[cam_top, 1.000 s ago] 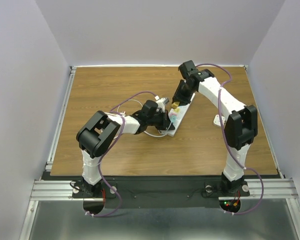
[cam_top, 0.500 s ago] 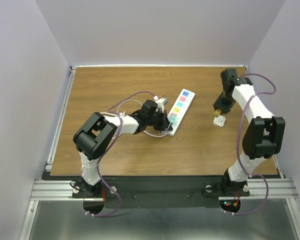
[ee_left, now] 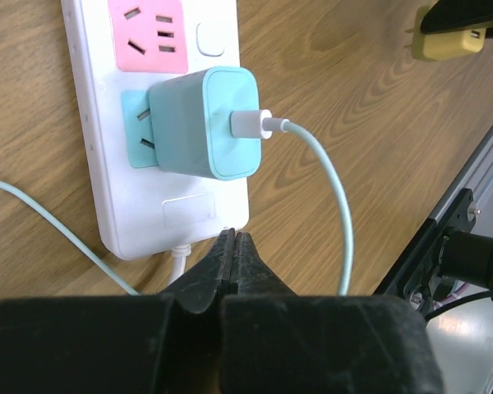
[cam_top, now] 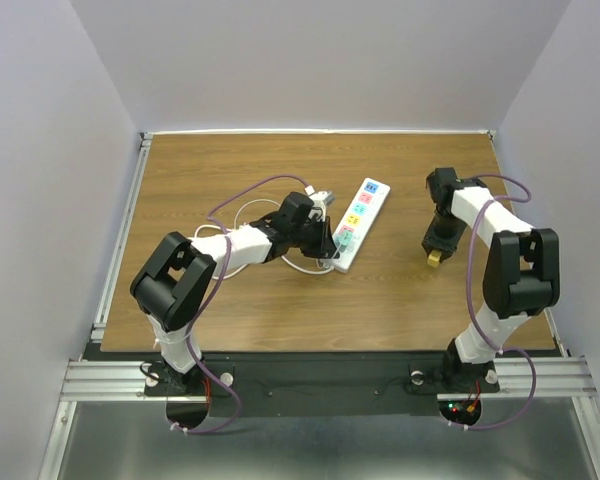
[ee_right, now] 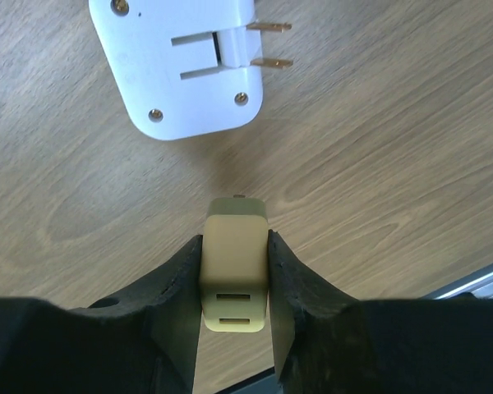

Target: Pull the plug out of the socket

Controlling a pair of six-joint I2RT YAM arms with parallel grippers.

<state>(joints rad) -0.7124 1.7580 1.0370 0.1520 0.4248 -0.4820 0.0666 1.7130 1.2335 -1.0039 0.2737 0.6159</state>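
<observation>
Long white plastic power strip [cam_top: 358, 222]: centre of wooden worktop [cam_top: 200, 160], teal charger [ee_left: 205, 123] plugged in. Small yellow plug [ee_right: 234, 275]: clamped in right gripper [ee_right: 234, 240], apart from strip. Left gripper [ee_left: 232, 254]: closed at strip's cord end.

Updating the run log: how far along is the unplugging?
Done: the yellow plug is off the power strip, clamped in the jaws of the right gripper near a white adapter. In hand: the left gripper, jaws shut, sits at the strip's cord end. Left: probably setting the plug down; a cyan charger is plugged in.
</observation>
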